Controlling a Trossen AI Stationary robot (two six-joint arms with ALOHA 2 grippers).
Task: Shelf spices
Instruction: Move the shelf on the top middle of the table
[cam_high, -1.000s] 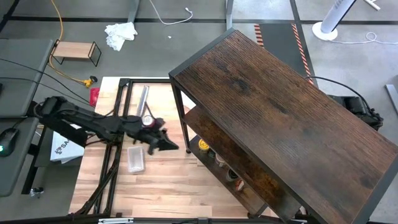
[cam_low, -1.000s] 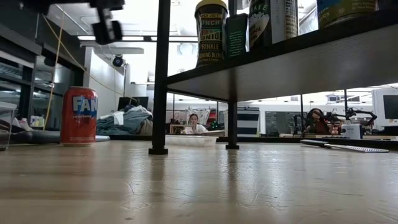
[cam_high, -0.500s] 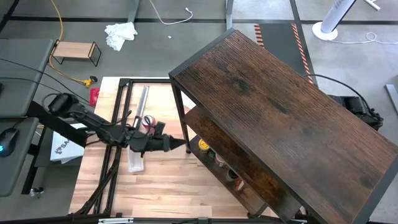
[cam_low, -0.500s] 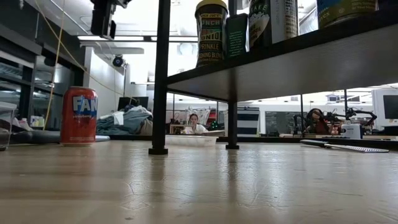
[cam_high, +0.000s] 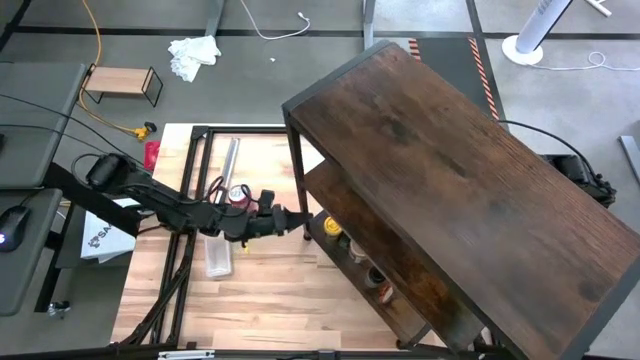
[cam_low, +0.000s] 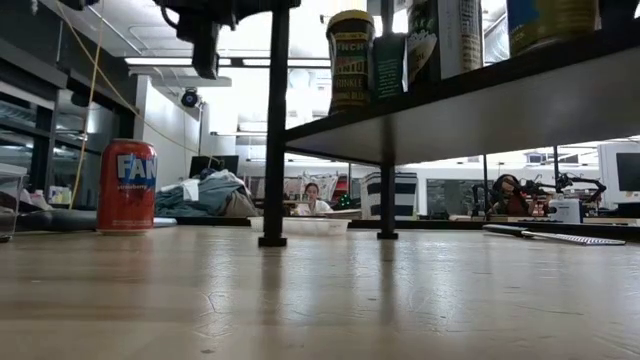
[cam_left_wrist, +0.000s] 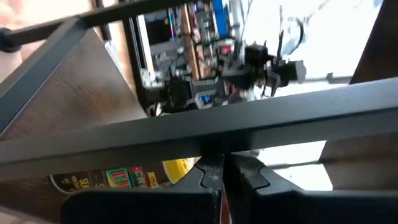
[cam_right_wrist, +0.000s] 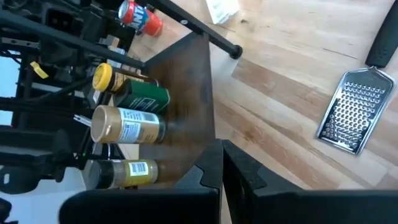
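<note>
The shelf (cam_high: 450, 170) covers the counter's (cam_high: 270, 300) right half. Left of it stand a red can (cam_high: 238, 194) and a clear plastic piece (cam_high: 218, 256); the near counter lies open.

Even overhead light fills the high view. Low on the bench (cam_low: 320, 300), bright windows silhouette the shelf (cam_low: 470, 100); the left wrist view is blurred, with glare behind.

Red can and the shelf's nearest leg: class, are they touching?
Apart. The low view shows a clear gap between the red can and the shelf leg.
</note>
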